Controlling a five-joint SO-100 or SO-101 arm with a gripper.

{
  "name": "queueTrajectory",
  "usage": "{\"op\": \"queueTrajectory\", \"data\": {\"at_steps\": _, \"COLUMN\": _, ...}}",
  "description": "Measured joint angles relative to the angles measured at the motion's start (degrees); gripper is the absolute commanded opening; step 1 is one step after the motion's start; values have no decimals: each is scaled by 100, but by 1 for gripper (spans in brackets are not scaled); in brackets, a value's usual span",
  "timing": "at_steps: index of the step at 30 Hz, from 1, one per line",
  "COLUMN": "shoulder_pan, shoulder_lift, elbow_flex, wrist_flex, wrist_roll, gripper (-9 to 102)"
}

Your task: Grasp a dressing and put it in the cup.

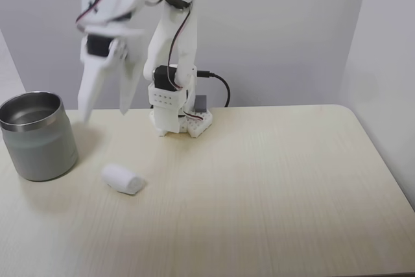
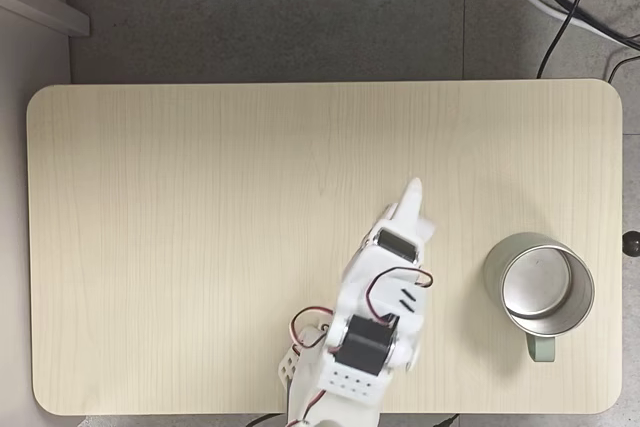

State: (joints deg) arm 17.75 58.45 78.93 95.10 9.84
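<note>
One dressing lies on its side on the pale wood table, just right of the cup in the front fixed view, near but not touching it. Cup stands upright at the table's left edge there; in the top-down fixed view the cup sits at the right, w/ a small handle toward the near edge, steel inside looks empty.

Gripper hangs above the table, fingers pointing down, spread apart w/ a clear gap, holding nothing. It hovers up and behind the dressing, between it and the arm's base. In the top-down view the gripper covers the spot where the roll would be, so the roll can't be made out there.

Handling, as a guess: the roll looks soft, light, squashy (gauze or cotton, can't tell which), so it'll likely compress under the fingers and not slip much. Best hold is prob. across the middle of its length, fingers on the two long sides; pinching an end could tip it or let it roll. Closing too high could just nudge it toward the cup.
</note>
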Motion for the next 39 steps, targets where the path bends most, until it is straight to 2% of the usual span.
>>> {"op": "queueTrajectory", "data": {"at_steps": 13, "shoulder_pan": 378, "shoulder_lift": 1784, "elbow_flex": -1125, "wrist_flex": -1107, "wrist_roll": -1213, "gripper": 33}}
{"op": "queueTrajectory", "data": {"at_steps": 22, "shoulder_pan": 431, "shoulder_lift": 2303, "elbow_flex": -1907, "wrist_flex": -1934, "wrist_roll": -1723, "gripper": 33}}
{"op": "queueTrajectory", "data": {"at_steps": 30, "shoulder_pan": 448, "shoulder_lift": 3217, "elbow_flex": -2048, "wrist_flex": -2646, "wrist_roll": -2232, "gripper": 32}}
{"op": "queueTrajectory", "data": {"at_steps": 34, "shoulder_pan": 510, "shoulder_lift": 3322, "elbow_flex": -2039, "wrist_flex": -2707, "wrist_roll": -2303, "gripper": 27}}
{"op": "queueTrajectory", "data": {"at_steps": 39, "shoulder_pan": 519, "shoulder_lift": 3305, "elbow_flex": -2013, "wrist_flex": -2760, "wrist_roll": -2355, "gripper": 11}}
